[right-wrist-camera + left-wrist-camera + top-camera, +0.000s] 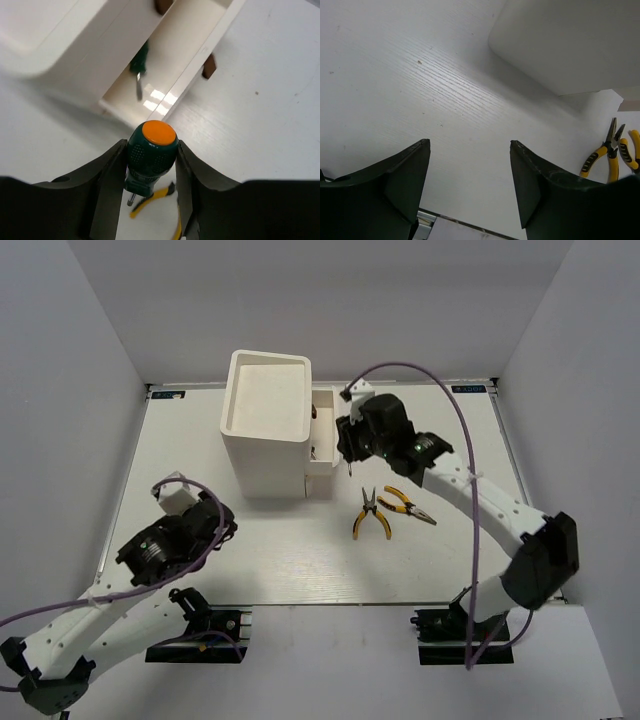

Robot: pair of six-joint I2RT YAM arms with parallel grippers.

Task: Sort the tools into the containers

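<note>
From above: shows the cabinet [268, 420] toward the far side of the table [300, 570], with a drawer [322, 435] pulled out on its right. Places the right gripper [349, 448] just beside that drawer, gripping a screwdriver [349, 466] with its shaft pointing down. Places the pliers [371, 515] and the second pliers [408, 505] flat on the table, just beside each other, nearer than the gripper. Puts the left gripper [220, 525] at the near left, well apart from every tool. From the left wrist: shows the left gripper [470, 165] with jaws apart and only bare table [420, 100] between them. Catches a cabinet [570, 45] corner at upper right and both pliers [602, 152] [630, 150] at the right edge. From the right wrist: shows the right gripper [151, 165] with jaws clamped on the screwdriver [151, 150] by its green handle, orange cap toward the camera. Shows the open drawer [175, 60] beyond, with a second screwdriver [140, 65] inside and a dark knob [209, 66] on its front. Glimpses yellow pliers [150, 200] handles below, mostly hidden.
</note>
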